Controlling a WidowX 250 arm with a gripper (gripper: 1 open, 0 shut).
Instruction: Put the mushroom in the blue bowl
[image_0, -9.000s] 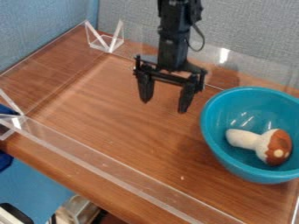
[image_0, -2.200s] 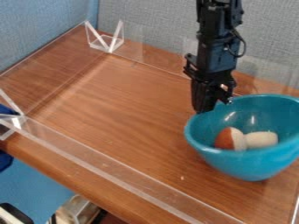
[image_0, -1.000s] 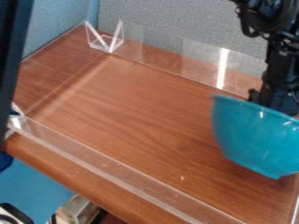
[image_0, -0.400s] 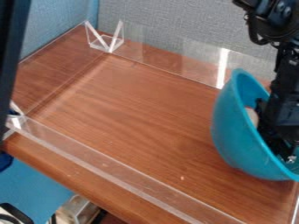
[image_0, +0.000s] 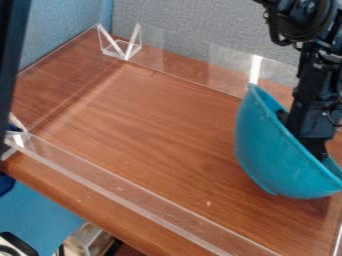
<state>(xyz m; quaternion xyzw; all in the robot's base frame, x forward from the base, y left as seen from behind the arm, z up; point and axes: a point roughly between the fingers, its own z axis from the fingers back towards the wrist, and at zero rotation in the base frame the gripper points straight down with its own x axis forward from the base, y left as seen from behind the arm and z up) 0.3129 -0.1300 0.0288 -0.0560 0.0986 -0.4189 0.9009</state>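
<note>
The blue bowl stands at the right of the wooden table, tipped steeply onto its side with its opening turned away to the right. My black gripper comes down from the top right into the bowl, behind its raised near wall. The fingers look shut, but their tips are hidden by the bowl, so I cannot tell whether they pinch its wall or only press on it. The mushroom is hidden from this view.
A low clear acrylic wall borders the wooden table at the front, left and back. A clear triangular stand sits at the far left corner. A dark blue blurred shape covers the left edge of the view.
The bowl has tipped further up onto its side and its raised rim has shifted a little left. The gripper stays shut inside it, having slid slightly left.
</note>
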